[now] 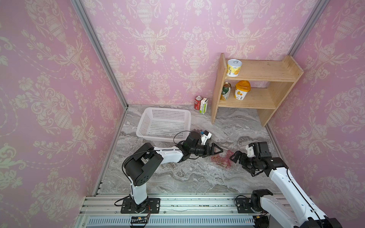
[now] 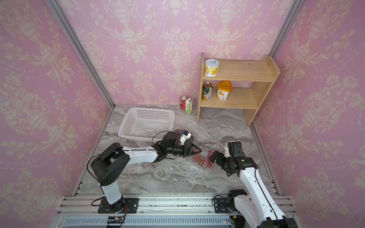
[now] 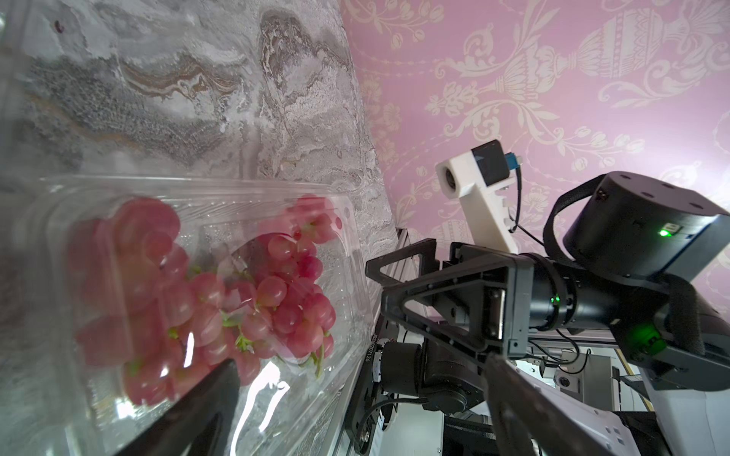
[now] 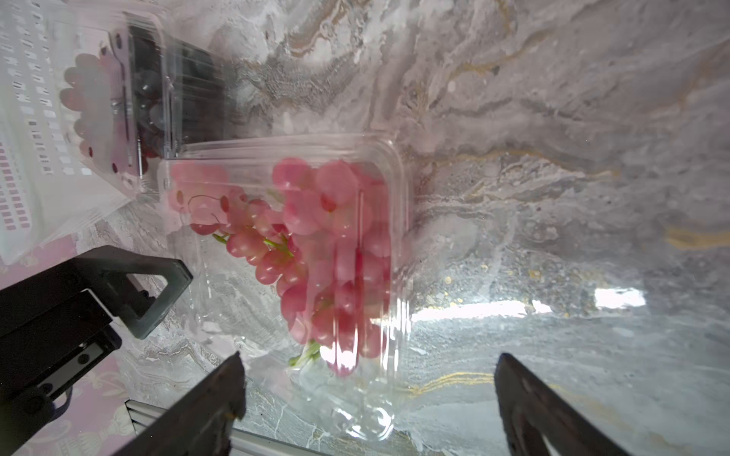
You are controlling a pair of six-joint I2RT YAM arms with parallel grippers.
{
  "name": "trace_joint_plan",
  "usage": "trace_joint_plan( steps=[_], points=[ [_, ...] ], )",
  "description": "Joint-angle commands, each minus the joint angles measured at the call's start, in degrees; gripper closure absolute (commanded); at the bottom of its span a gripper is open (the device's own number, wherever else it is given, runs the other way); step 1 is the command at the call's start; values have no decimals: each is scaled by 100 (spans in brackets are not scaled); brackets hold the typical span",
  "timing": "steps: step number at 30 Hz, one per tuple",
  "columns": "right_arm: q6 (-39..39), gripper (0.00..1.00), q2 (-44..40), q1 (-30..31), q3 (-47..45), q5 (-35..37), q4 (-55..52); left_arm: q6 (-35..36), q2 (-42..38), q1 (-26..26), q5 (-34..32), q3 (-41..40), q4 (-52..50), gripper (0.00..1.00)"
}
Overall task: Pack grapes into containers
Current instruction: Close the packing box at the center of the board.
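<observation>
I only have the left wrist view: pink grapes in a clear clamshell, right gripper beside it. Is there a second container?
Observer: Yes; the right wrist view shows a second clamshell holding dark grapes, beside the white basket.
Reviewer: What else is around?
Observer: In both top views, a red can and a small carton stand at the back, next to a wooden shelf.
Reviewer: Anything on the shelf?
Observer: A yellow can on top; a green can and a yellow tub below.

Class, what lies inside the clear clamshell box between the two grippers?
A bunch of pink-red grapes on green stems lies in the clear box. What is under the bunch is hidden by the fruit.
</observation>
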Motion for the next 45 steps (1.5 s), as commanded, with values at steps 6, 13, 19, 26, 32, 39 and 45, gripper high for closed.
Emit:
trace_joint_plan(
  steps=[6,13,19,26,32,39,45],
  points=[
    [524,2,318,131,-236,-602,827,5,119,-32,-167,-202,109,3],
    [545,2,969,263,68,-653,1294,52,92,-34,-226,-304,125,3],
    [386,7,1729,238,651,-498,1599,67,38,-32,-331,-361,143,3],
    [536,11,2628,183,1278,-768,1969,62,-32,-14,-394,-476,214,3],
    [314,10,3475,155,2151,-704,1866,84,52,12,-395,-472,315,3],
    [-324,11,2944,-585,1817,-914,1511,53,183,83,-387,-335,421,3],
    [-458,25,1981,-995,760,-986,1462,62,337,142,-257,-165,430,3]
  ],
)
